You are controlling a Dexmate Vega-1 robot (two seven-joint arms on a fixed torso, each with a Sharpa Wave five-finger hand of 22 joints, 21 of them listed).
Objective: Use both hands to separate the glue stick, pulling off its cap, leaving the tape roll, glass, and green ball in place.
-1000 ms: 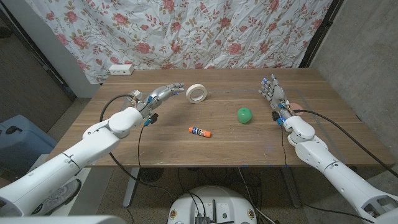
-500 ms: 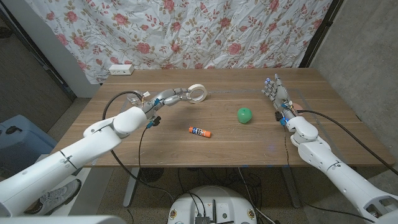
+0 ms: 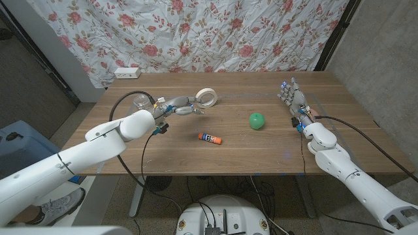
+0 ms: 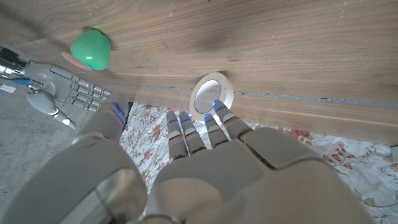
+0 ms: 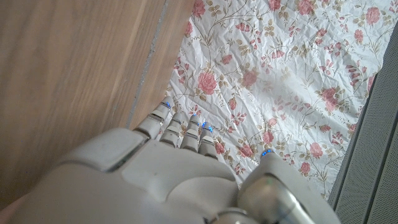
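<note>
Head view: glue stick untouched, mid-table.

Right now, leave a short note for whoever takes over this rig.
Left hand: holds nothing, fingers reaching toward the tape roll, near it.
Right hand: open, at the table's right side, holds nothing.
Glue stick: lying mid-table, cap on, untouched.
Ball right of it; glass back left.
Done: nothing.
Left: grasp the glue stick with both hands, pull the cap off.
</note>
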